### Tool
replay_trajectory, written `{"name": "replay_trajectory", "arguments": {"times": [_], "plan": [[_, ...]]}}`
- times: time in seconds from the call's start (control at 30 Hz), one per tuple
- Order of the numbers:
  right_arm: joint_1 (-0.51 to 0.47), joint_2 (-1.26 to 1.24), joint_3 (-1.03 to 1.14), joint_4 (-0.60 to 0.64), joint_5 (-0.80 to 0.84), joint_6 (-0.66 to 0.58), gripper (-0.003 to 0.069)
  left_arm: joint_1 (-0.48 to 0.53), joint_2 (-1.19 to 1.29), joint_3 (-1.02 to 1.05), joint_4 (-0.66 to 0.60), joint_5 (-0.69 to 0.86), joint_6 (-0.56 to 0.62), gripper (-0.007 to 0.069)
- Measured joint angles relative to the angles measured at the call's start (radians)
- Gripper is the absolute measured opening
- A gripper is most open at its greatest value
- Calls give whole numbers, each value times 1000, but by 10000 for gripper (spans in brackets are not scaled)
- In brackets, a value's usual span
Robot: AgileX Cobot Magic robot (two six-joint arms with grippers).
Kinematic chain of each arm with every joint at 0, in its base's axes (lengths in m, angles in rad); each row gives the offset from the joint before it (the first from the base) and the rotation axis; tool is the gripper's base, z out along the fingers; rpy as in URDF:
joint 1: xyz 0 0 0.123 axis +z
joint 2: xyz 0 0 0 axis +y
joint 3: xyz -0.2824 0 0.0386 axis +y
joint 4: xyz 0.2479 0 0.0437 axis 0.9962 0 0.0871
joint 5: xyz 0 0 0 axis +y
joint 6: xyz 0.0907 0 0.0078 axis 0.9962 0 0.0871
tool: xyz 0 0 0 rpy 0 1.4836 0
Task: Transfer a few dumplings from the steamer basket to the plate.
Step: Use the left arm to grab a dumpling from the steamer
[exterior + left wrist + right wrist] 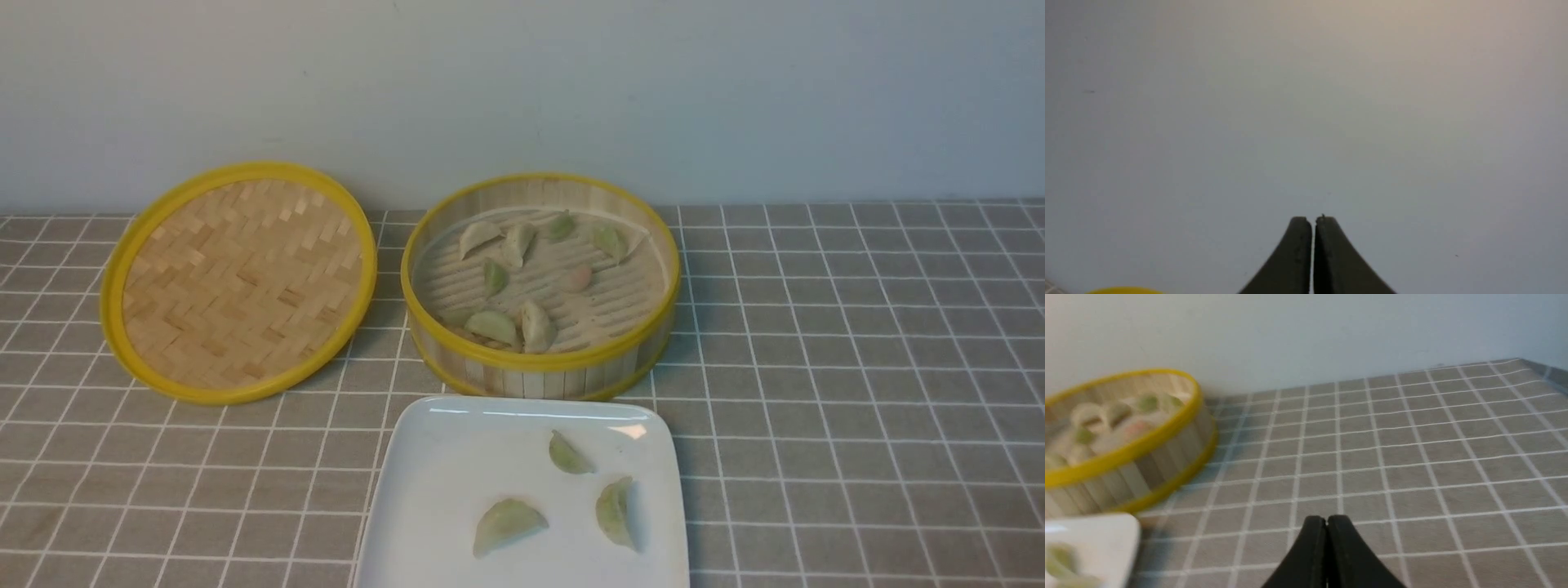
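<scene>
Dumplings [615,512]: three pale green pieces on the plate [441,498], set apart from one another, toward its right half; at least eight more inside the steamer basket [539,371], mostly pale green or cream, one pinkish [579,278] near the middle of the floor.
Steamer basket: upright on the tablecloth, uncovered, just behind the plate's far edge; two dumplings tucked against the near wall of the basket.
Plate: glossy white, square with rounded corners, nearest the robot, cut off by the lower edge of the front view.
Lid [237,282]: woven, yellow-rimmed, just beside the basket on its left, propped at a tilt with the woven face forward.
Tablecloth [816,367]: grey with a white grid, bare to the right of the basket.
Left gripper [1312,220]: jaws pressed together, nothing between them; outside the front view; facing the plain wall [1306,102], a sliver of yellow rim just visible.
Right gripper [1327,518]: jaws closed, empty; over bare tablecloth, to the right of basket and plate, apart from both; outside the front view.
</scene>
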Motion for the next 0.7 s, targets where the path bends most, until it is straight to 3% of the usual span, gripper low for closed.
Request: {"name": "replay_trajectory", "arguments": {"times": [0.03,0.13,0.17,0.27,0.4,0.43,0.5,0.57,0.7], "plan": [[0,0,0,10,-10,13,-14,0,5,-7,0,20,-1,-5],[0,0,0,206,-195,120,-14,0,177,-183,12,269,-10,-5],[0,0,0,214,-203,120,-14,0,191,-195,12,269,-10,-5],[0,0,0,289,-289,145,-14,0,418,-385,39,505,15,-5],[0,0,0,312,-355,148,-14,0,845,-727,53,957,182,-5],[0,0,0,312,-360,148,-14,0,864,-741,51,957,192,-5],[0,0,0,316,-384,148,-14,0,1091,-904,21,1201,313,-5],[0,0,0,316,-399,150,-14,-3,1244,-1001,-15,1304,394,-5],[0,-1,0,317,-406,174,-14,-46,1445,-1141,-35,1348,475,-5]]}}
